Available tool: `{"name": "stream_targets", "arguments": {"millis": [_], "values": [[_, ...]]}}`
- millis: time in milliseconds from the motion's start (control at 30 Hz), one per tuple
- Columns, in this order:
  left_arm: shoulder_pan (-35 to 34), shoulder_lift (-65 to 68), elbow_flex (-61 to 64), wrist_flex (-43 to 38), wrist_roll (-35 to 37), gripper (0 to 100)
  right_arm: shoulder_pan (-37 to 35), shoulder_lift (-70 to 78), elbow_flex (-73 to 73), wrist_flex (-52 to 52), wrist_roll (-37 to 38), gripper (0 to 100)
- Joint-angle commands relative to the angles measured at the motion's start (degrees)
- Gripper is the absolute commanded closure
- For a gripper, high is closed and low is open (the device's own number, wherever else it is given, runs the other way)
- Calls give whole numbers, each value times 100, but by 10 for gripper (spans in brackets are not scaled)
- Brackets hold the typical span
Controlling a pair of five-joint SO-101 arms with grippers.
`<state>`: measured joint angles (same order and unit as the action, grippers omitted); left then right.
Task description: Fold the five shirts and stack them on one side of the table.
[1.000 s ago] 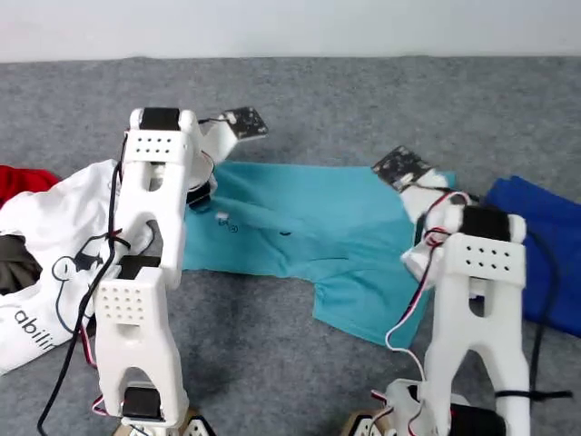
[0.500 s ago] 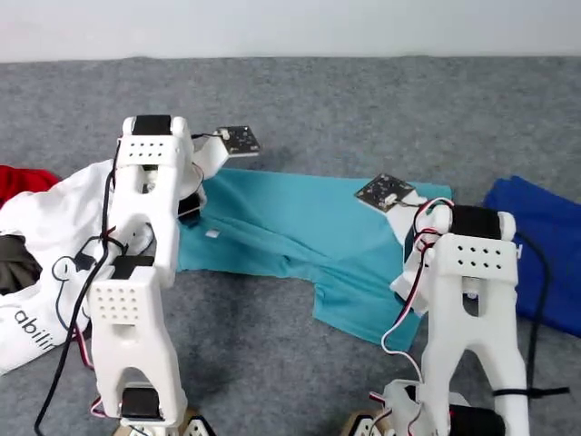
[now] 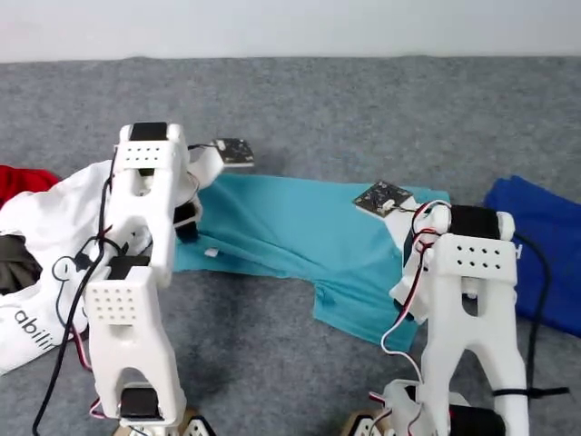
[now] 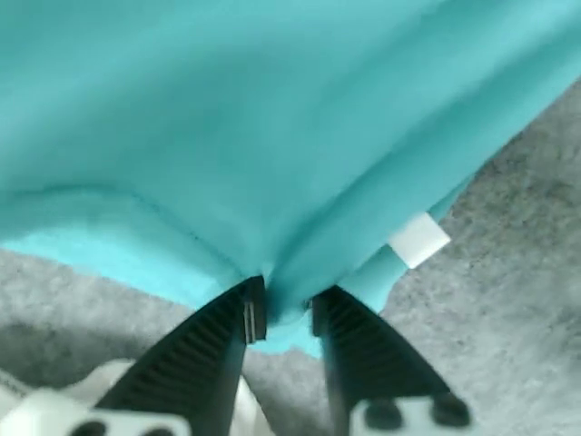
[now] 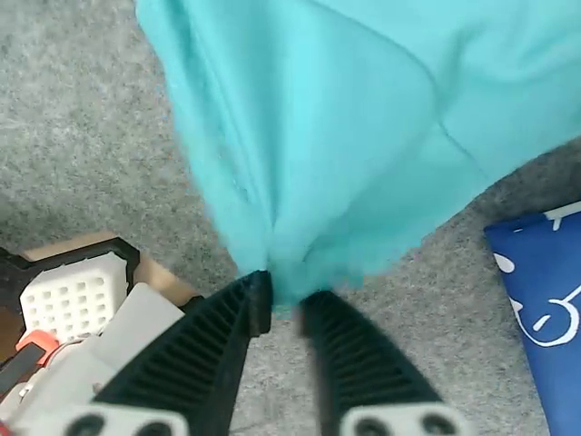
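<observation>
You are looking at five shirts on the grey table (image 3: 363, 109), seen from the high view. One teal shirt (image 3: 300, 227) is lying in the middle, spread wide and a bit wrinkled. One white shirt (image 3: 45, 236) with a black drawing is sitting at 9 o'clock. One red shirt (image 3: 23, 180) is peeking out at about 10 o'clock, by the edge. One dark shirt (image 3: 16, 259) is tucked beside the white one (you are seeing just a small bit of it). One blue shirt (image 3: 545, 236) is lying at 3 o'clock, just beside the teal one.

You are running two white arms, and both are holding the teal shirt. The left gripper (image 4: 281, 313) is squeezing a fold of teal cloth between its two black fingers, at the end that is touching the white shirt. A little white tag (image 4: 418, 241) is sticking out of the cloth just beside that grip. The right gripper (image 5: 286, 304) is pinching a bunch of teal cloth too, at the end near the blue shirt.

In the high view the two arms are standing over both ends of the teal shirt, so they are hiding the spots where the fingers are biting. A sleeve is hanging out toward 5 o'clock between the arms.
</observation>
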<state>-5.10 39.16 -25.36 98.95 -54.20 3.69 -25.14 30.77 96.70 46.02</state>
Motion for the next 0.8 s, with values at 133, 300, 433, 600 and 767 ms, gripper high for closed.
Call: {"name": "stream_targets", "arguments": {"millis": [133, 300, 433, 600, 767], "values": [[-466, -527, -585, 158, 273, 863, -13, -84, -765, 101, -721, 753], [-484, -1398, -418, 167, 264, 863, 22, -13, -1398, -48, -747, 753], [-229, -2154, 321, 158, -114, 867, 4, -13, -1319, -1015, -747, 754], [-9, -2224, 1015, -580, 360, 954, 13, -4, -501, -2835, -1152, 876], [88, -1389, 1262, -1468, 1327, 994, 13, 567, 229, -4549, -1319, 970]]}}
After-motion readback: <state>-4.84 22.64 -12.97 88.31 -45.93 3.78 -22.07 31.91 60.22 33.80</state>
